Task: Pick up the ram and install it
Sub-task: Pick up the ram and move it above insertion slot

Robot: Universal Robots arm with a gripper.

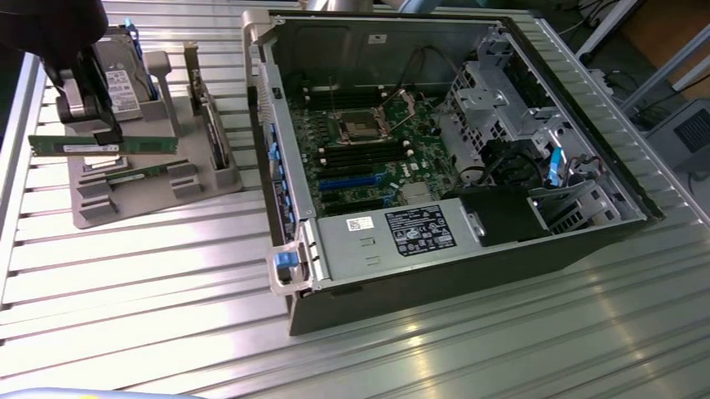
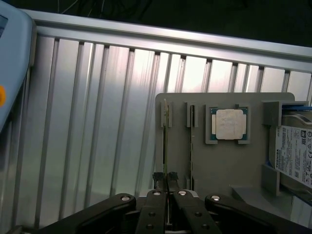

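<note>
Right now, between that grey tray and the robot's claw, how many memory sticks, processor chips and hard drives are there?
Ram sticks: 2 (the ram gripped in the gripper, a second stick standing in the grey tray)
CPU chip: 1
Hard drive: 1
Total: 4

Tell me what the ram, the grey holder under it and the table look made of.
The ram: green circuit-board laminate, matte, with a small white label. The grey holder: probably plastic, judging by its uniform matte grey and blocky slots. The table: likely aluminium, ribbed slats with bright reflections.
</note>
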